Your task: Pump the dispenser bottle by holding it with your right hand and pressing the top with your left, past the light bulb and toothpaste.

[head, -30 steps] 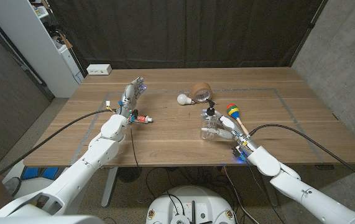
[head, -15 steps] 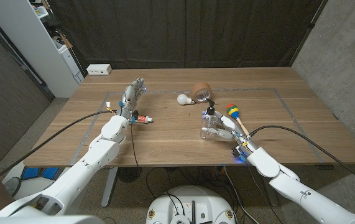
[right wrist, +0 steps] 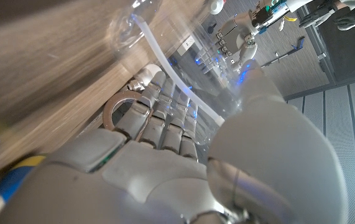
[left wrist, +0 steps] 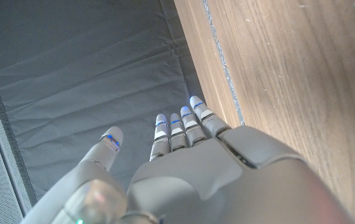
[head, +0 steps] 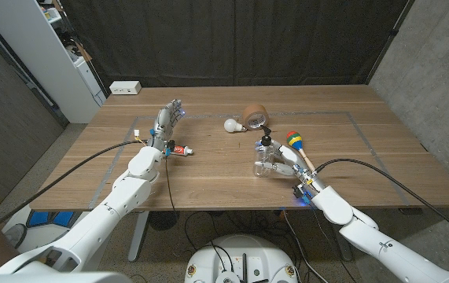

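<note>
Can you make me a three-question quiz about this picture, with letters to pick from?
1. Where is the toothpaste?
A. beside the left arm
B. on the tape roll
C. under the bottle

2. What colour is the light bulb?
A. white
B. black
C. purple

3. What is the right hand doing?
A. waving in the air
B. closing around the dispenser bottle
C. lifting the maraca

Answers: 1 A, the tube lies by the left arm. 2 A, the bulb looks white. 3 B, its fingers are still closing around the clear bottle.
</note>
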### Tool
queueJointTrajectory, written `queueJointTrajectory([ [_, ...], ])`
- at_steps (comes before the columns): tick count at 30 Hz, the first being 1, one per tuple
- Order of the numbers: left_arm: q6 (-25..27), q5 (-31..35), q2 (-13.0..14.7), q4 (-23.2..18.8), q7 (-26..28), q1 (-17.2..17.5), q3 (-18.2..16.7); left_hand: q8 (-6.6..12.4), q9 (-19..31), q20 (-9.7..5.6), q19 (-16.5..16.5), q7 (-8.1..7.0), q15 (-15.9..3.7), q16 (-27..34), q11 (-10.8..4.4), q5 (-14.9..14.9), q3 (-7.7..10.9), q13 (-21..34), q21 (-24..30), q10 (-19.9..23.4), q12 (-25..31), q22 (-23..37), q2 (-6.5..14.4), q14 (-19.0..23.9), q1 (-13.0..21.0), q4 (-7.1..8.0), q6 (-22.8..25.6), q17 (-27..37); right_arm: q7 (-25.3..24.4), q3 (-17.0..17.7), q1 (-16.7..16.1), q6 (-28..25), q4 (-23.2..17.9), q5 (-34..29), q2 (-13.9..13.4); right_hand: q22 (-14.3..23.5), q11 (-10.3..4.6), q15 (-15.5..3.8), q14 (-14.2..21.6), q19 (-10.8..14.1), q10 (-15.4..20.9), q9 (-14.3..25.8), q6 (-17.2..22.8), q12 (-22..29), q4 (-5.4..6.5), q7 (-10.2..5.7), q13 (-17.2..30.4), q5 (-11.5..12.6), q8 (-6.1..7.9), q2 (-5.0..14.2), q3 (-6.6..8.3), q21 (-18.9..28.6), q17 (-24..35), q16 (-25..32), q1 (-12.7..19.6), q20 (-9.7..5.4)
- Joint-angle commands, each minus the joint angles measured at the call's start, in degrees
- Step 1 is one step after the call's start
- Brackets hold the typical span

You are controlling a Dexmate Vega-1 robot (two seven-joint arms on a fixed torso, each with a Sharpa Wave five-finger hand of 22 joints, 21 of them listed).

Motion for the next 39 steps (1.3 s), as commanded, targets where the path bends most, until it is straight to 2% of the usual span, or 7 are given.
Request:
queueJointTrajectory([
  [1,-0.4,0.1,-0.4,-0.5,0.8,0.2,-0.2,-0.08,0.3,-0.84,0.4,-0.10,0.09,-0.1,0.19,0.2,0.40,0.2,0.0,0.5,0.1,0.1,4.1,0.5,-0.5,-0.07,0.8,0.1,0.4,0.9,-1.0,-1.6,-2.7,1.5,-1.0,0.3,0.09,-5.21,1.4,2.7,1.2,0.3,1.3,0.6,0.08,0.29,0.6,0.4,0.87,0.69,-0.38,1.2,0.8,0.8,0.8,-0.29],
  [13,0.0,1.1,-0.2,-2.4,2.6,0.5,-0.5,-0.13,0.3,-0.31,0.5,-0.22,-0.02,-0.1,0.17,0.1,0.55,0.2,-0.1,0.6,0.0,0.1,4.1,0.8,-0.6,0.08,0.9,0.1,2.0,2.4,-1.6,-3.7,-6.2,4.5,-2.7,0.4,0.37,-5.03,1.9,8.9,1.6,0.3,2.1,1.0,0.08,0.44,1.4,1.1,1.68,1.33,-0.39,3.5,2.2,1.7,2.3,1.09],
  [19,1.6,2.1,0.6,-4.4,3.1,0.2,-0.3,-0.18,0.3,-0.04,0.7,-0.31,-0.04,-0.1,-0.01,0.1,0.64,0.2,-0.1,0.6,0.0,0.2,4.1,1.0,-0.6,0.14,0.9,0.1,2.7,3.3,-1.6,-5.9,-8.6,6.0,-3.6,0.4,0.82,-4.80,2.6,11.5,1.8,0.2,2.4,1.1,0.14,0.41,1.7,1.4,1.93,1.58,-0.39,4.5,2.7,2.0,2.7,1.00],
  [23,2.2,2.4,1.0,-5.5,3.6,0.2,-0.4,-0.21,0.3,0.01,0.7,-0.27,0.00,-0.1,0.05,0.1,0.68,0.2,-0.1,0.6,-0.1,0.2,4.1,1.2,-0.6,0.17,0.9,0.1,2.3,3.9,-1.8,-7.0,-9.7,6.3,-3.7,0.4,0.48,-5.03,4.2,13.8,2.7,0.2,3.3,1.5,0.29,0.28,2.0,1.7,2.48,1.75,-0.33,5.4,2.9,2.4,2.8,0.04],
  [28,3.1,2.7,1.5,-6.8,3.9,0.2,-0.6,-0.21,0.3,0.08,0.8,-0.26,0.01,-0.1,0.08,0.1,0.74,0.2,-0.1,0.6,-0.1,0.2,4.1,1.2,-0.6,0.19,1.0,0.1,1.9,4.3,-1.9,-8.1,-10.5,6.5,-3.6,0.4,0.38,-5.73,5.8,14.3,3.9,0.2,5.1,2.1,0.29,-0.10,2.3,2.1,3.44,1.95,-0.12,5.6,3.1,2.7,3.0,-0.82],
  [39,5.8,3.9,3.2,-8.9,3.2,-1.4,-0.3,-0.22,0.3,0.06,1.0,-0.23,0.06,-0.1,0.09,0.1,0.93,0.2,-0.1,0.7,-0.1,0.2,4.1,1.4,-0.6,0.17,1.1,0.1,1.2,5.0,-1.7,-10.6,-12.2,7.5,-3.4,0.5,-0.10,-5.78,6.9,14.6,4.9,0.0,5.8,2.5,0.27,-0.21,2.6,2.5,3.85,2.34,0.18,5.8,3.5,2.7,3.5,-1.51],
])
